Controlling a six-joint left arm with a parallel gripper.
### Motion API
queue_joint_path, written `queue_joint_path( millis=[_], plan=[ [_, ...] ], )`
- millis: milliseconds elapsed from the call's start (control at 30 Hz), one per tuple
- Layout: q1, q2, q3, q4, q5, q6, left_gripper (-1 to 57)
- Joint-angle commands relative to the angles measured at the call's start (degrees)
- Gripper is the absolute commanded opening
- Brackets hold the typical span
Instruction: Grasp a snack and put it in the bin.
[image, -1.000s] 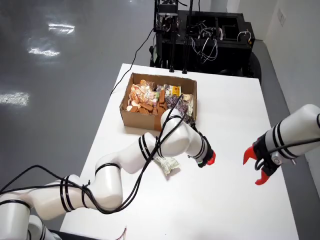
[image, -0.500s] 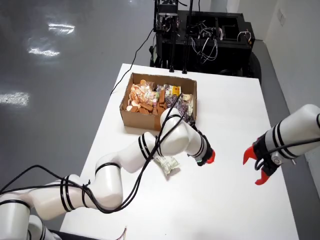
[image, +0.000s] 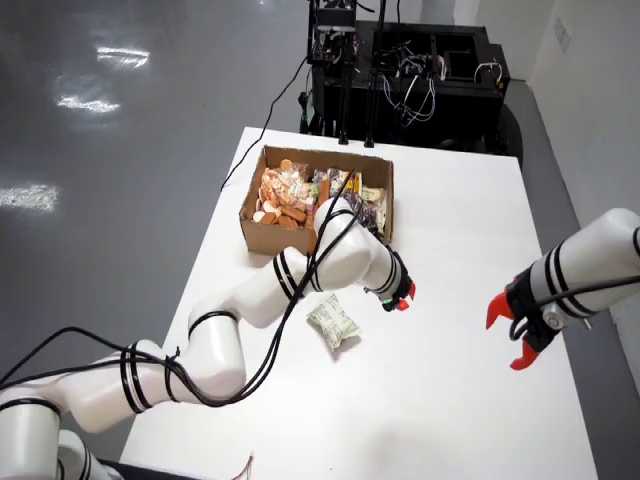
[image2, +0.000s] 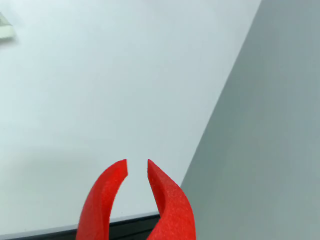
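Observation:
A small pale green snack packet (image: 333, 323) lies flat on the white table (image: 460, 220), in front of the cardboard box (image: 262, 232). The box is packed with several snacks (image: 290, 195). My gripper (image: 400, 297), on the white arm that reaches in from the lower left, hovers just right of the packet and below the box's right corner. It looks slightly open and holds nothing. In the wrist view its red fingertips (image2: 111, 182) stand almost together with nothing between them, over bare table near an edge.
A second white arm with a red gripper (image: 512, 335) stands still near the table's right edge. Black equipment and cables (image: 400, 70) stand behind the table's far end. Grey floor surrounds the table.
My gripper has moved up and to the left, toward the box's right corner. The arm no longer covers the packet, which lies fully in sight. The second arm has not moved.

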Motion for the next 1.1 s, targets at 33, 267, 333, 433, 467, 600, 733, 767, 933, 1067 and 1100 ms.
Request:
queue_joint_path(
  millis=[33,267,333,433,467,600,733,767,933,1067,1100],
  plan=[
    [0.7,-3.27,4.93,0.61,0.31,0.35,10.1],
    [2.29,-7.79,10.79,1.38,0.46,0.92,15.6],
    [2.7,-8.72,12.25,1.45,0.48,1.17,17.3],
    [3.23,-10.69,15.63,1.52,0.44,1.59,22.6],
    [3.42,-11.47,16.97,1.55,0.4,1.64,24.5],
    [4.9,-14.34,21.96,1.57,0.2,-0.32,30.0],
    [6.96,-16.89,26.38,1.49,-0.08,-3.7,35.1],
    [7.42,-17.29,27.14,1.48,-0.15,-4.49,36.2],
    [9.19,-18.18,29.87,1.45,-0.73,-6.68,40.2],
    [9.78,-17.25,30.77,1.39,-1.26,-6.13,41.7],
    [9.84,-16.77,30.74,1.38,-1.38,-5.94,42.0]
  ],
)
